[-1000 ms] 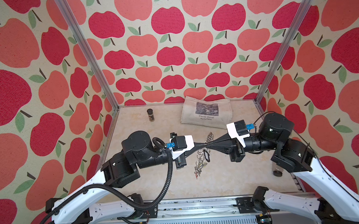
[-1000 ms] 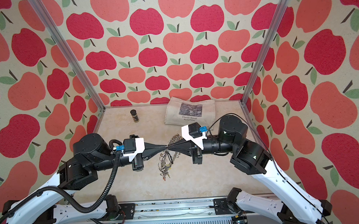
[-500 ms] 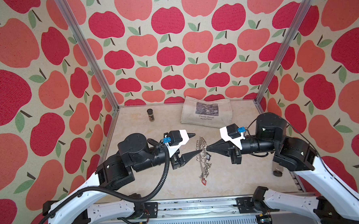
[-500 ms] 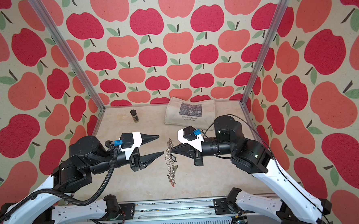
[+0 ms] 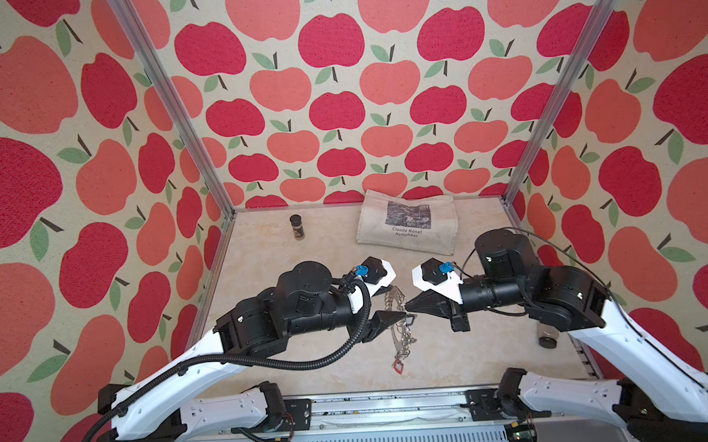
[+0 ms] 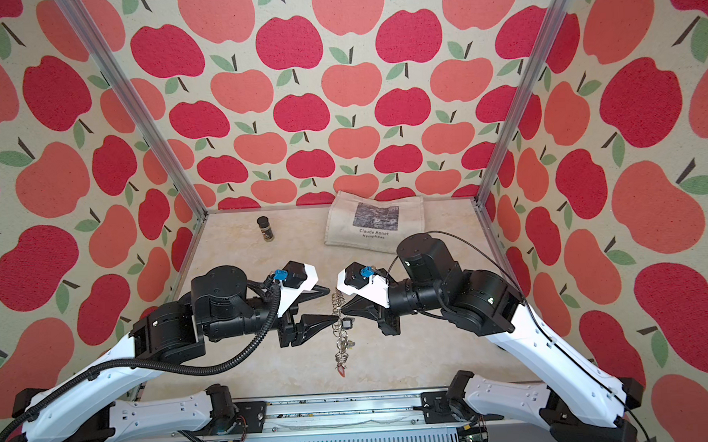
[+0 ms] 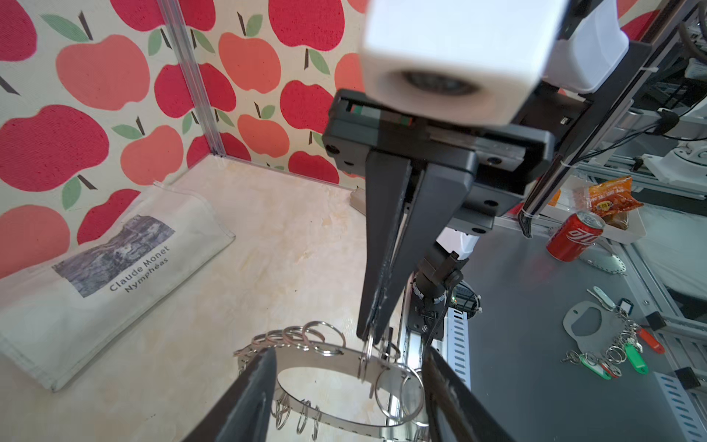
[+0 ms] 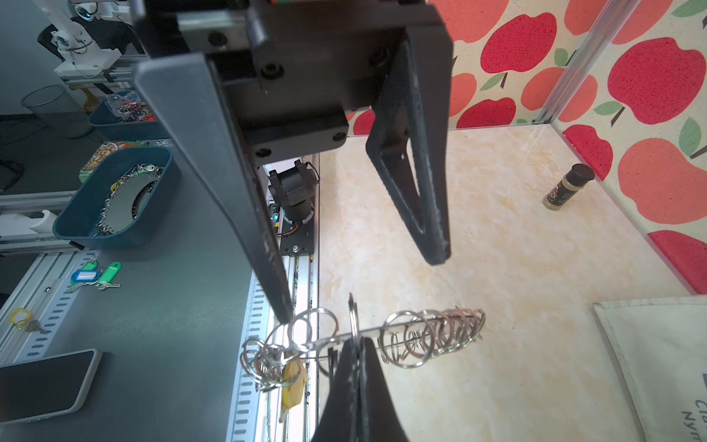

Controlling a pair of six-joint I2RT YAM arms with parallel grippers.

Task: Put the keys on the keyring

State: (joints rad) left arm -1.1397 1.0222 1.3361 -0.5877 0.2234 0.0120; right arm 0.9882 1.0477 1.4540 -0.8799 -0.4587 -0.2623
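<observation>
The keyring (image 5: 396, 332) is a flat grey disc rimmed with wire rings, and it hangs edge-on above the table in both top views. My right gripper (image 5: 408, 306) is shut on one wire ring at its rim (image 8: 354, 329). A small black tag (image 5: 409, 319) of the keys hangs at the rim just under the right fingertips; its silver key is too small to make out. My left gripper (image 5: 392, 302) is open, with its fingers (image 7: 260, 382) on either side of the disc (image 7: 344, 354) and not touching it. A yellow tag (image 8: 292, 382) and a red tag (image 6: 342, 371) also hang from the disc.
A cloth bag (image 5: 406, 227) lies at the back of the table, with a small spice jar (image 5: 297, 227) to its left. Another jar (image 5: 547, 338) stands partly hidden behind the right arm. Off the table are a red can (image 7: 574, 237), a phone (image 8: 46, 382) and a blue bin (image 8: 114, 199).
The left gripper, shut tip to tip with the right one a second ago, has opened and now straddles the disc. The keyring has swung to hang edge-on from the right gripper.
</observation>
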